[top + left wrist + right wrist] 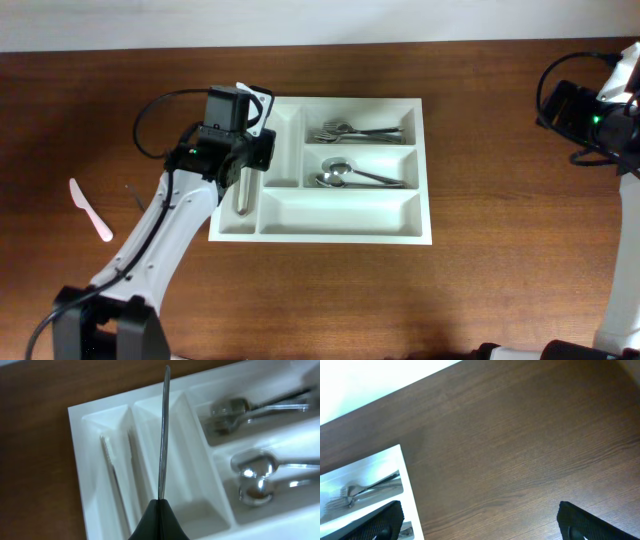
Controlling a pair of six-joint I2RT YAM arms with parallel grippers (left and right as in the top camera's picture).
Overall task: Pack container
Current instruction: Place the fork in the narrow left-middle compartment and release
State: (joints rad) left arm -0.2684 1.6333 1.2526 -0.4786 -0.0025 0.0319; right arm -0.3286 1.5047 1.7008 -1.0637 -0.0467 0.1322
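The container (340, 236) is a white cutlery tray in the middle of the table. It also shows in the left wrist view (75, 435) and the right wrist view (409, 485). My left gripper (247, 172) hovers over its two narrow upright slots. In the left wrist view the left gripper (160, 510) is shut on a metal knife (163, 435), seen edge-on above the second slot. Knives (114, 477) lie in the leftmost slot. Forks (355, 131) fill the top long compartment and spoons (350, 176) the middle one. My right gripper (480, 515) is open and empty over bare wood.
A white plastic knife (90, 210) lies on the table left of the left arm. The right arm (590, 115) stays at the far right edge, away from the tray. The bottom long compartment (340, 213) holds nothing.
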